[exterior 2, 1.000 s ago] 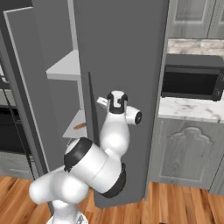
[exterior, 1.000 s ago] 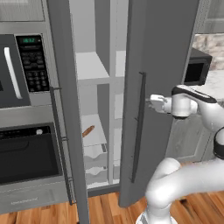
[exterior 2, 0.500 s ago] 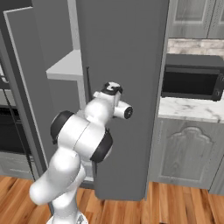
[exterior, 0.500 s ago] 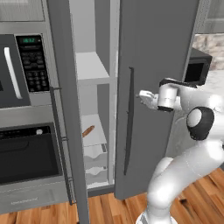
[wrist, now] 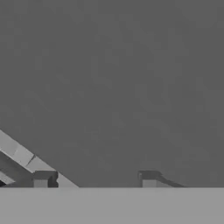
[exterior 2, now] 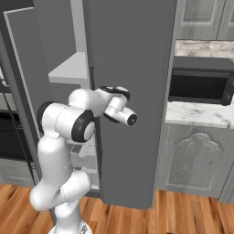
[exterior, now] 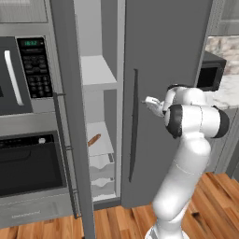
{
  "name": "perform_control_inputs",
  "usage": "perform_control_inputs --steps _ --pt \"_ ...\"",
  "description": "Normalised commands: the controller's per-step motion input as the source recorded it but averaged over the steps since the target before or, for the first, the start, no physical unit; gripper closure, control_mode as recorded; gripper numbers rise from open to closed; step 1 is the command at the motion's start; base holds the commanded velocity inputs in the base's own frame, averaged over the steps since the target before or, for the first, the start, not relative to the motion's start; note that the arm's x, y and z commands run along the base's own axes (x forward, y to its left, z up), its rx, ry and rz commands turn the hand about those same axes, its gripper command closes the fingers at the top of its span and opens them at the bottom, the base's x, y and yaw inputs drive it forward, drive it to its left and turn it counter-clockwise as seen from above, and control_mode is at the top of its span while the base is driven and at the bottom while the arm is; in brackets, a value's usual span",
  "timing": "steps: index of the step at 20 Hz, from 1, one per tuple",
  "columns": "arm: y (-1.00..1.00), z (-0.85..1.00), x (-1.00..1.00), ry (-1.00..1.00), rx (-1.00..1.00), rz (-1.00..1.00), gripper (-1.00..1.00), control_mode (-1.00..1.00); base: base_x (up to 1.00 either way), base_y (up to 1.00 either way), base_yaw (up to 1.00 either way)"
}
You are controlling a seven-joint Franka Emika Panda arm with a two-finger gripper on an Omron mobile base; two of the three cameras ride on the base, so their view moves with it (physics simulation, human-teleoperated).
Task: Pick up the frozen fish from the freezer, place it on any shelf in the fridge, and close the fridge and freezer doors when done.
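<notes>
Two tall grey doors frame the scene: the wider fridge door [exterior: 163,93] stands nearly shut, and the narrower freezer door [exterior: 70,116] hangs open edge-on at the left. The hand [exterior: 150,103] presses against the flat face of the fridge door, just beside its slim dark handle [exterior: 133,126]. In the hand view its two finger tips [wrist: 43,178] stand apart against plain grey panel with nothing between them; how far they are closing cannot be told. The frozen fish cannot be made out. Inside the open freezer [exterior: 98,130] an orange-brown stick [exterior: 94,139] lies on a white shelf, well left of the hand, with white drawers below it. The arm [exterior 2: 68,123] is folded tight, elbow drawn back, forearm level, wrist pointing at the door. Compared with a second earlier, the fridge door has swung much further towards closed, narrowing the gap to the freezer column, and the hand has followed it leftward.
</notes>
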Motion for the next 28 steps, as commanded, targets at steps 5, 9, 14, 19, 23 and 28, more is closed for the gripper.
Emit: perform_control_inputs --steps 5,9,14,19,23,28 --pt "0.0 0.2 -0.89 -0.03 0.0 0.0 -1.0 -1.0 0.0 0.0 0.0" --pt "0.19 0.77 -1.0 -0.17 0.0 0.0 -1.0 -1.0 0.0 0.0 0.0" --pt "0.12 1.0 -1.0 -0.16 0.0 -0.03 -1.0 -1.0 0.0 0.0 0.0" --pt "0.02 1.0 -1.0 -0.09 -0.01 -0.12 -1.0 -1.0 0.0 0.0 0.0" --pt "0.0 1.0 -1.0 -0.01 -0.03 -0.18 -1.0 -1.0 0.0 0.0 0.0" --pt "0.0 0.95 -1.0 0.07 -0.03 -0.21 -1.0 -1.0 0.0 0.0 0.0"
